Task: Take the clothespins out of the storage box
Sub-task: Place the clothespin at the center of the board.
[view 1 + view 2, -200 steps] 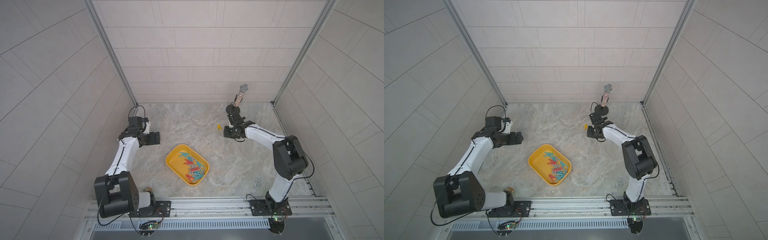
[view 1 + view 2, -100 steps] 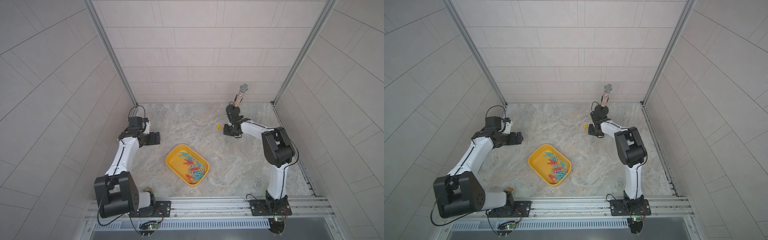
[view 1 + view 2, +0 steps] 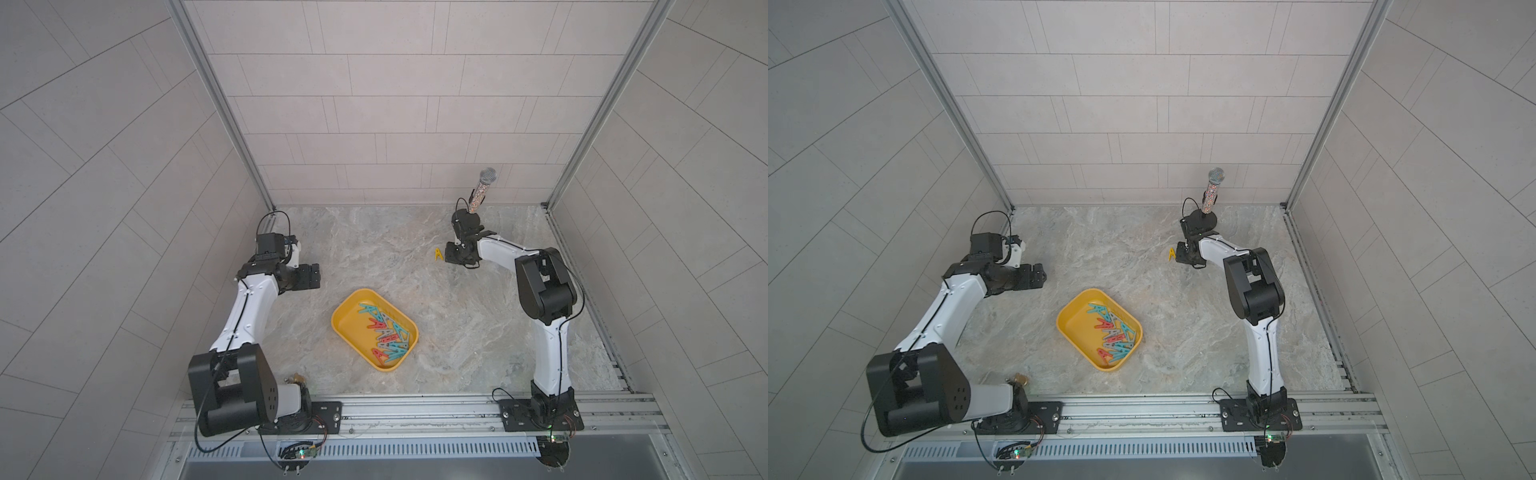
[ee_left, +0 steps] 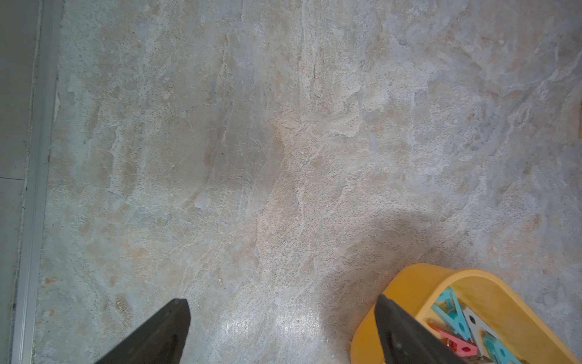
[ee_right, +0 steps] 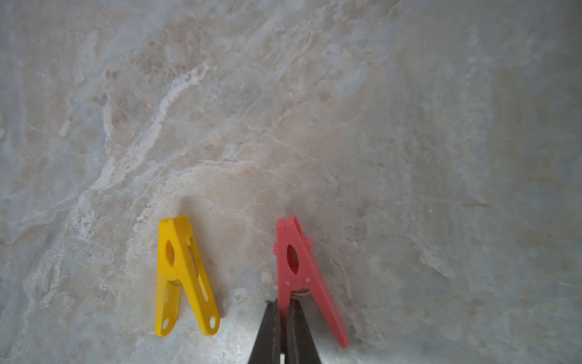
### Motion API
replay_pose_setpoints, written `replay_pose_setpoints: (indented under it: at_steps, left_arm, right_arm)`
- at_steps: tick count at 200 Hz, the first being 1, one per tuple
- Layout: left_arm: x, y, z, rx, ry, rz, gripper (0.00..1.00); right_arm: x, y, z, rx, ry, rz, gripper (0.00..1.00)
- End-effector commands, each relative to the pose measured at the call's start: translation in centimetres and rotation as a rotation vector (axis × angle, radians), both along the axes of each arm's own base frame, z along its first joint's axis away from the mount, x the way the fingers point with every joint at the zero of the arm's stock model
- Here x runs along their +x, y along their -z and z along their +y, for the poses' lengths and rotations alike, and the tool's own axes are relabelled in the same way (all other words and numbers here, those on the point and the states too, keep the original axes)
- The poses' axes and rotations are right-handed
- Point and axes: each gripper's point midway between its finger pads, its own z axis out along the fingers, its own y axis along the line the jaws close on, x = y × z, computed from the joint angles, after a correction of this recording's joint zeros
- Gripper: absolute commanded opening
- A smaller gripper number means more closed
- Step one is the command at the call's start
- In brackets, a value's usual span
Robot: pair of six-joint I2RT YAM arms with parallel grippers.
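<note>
Yellow storage box: 1, mid table, long axis diagonal, far-left to near-right in both top views. Clothespins inside it: approx a dozen, teal, red & grey, lying criss-cross toward the near-right end; overlap stops an exact count. Outside you've got 2: 1 yellow pin flat on the table and 1 red pin just beside it, parallel. Both tips point away from your right gripper, which pinches one leg of the red pin. Your left gripper is spread wide, holding nothing, beside the box's corner.
</note>
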Motion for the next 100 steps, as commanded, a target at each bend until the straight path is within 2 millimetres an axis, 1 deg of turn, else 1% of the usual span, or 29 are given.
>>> replay_pose_setpoints:
  at_steps: [1,37,53,63,80,88,100]
  left_arm:
    - [-0.4,-0.5,0.1,0.006,0.003,-0.012,1.0]
    - [-0.5,-0.5,0.1,0.005,0.006,-0.011,1.0]
    - [-0.4,-0.5,0.1,0.005,0.005,-0.012,1.0]
    - [-0.4,-0.5,0.1,0.004,0.005,-0.013,1.0]
    - [-0.5,-0.4,0.0,0.002,0.009,-0.011,1.0]
    - [-0.5,-0.4,0.0,-0.001,0.011,-0.012,1.0]
    - [-0.5,-0.4,-0.1,-0.002,0.012,-0.011,1.0]
  right_arm:
    - [-0.3,0.9,-0.7,-0.034,0.01,0.03,0.08]
    - [-0.2,0.6,-0.7,-0.031,0.008,0.023,0.12]
    - [-0.2,0.2,-0.6,-0.025,0.007,0.018,0.16]
    - [-0.2,-0.3,-0.6,-0.02,0.008,0.01,0.19]
    - [-0.4,-1.1,-0.6,-0.017,0.009,-0.003,0.2]
    - [-0.4,-1.5,-0.6,-0.013,0.008,-0.01,0.23]
    - [-0.5,-2.1,-0.6,-0.008,0.01,-0.02,0.24]
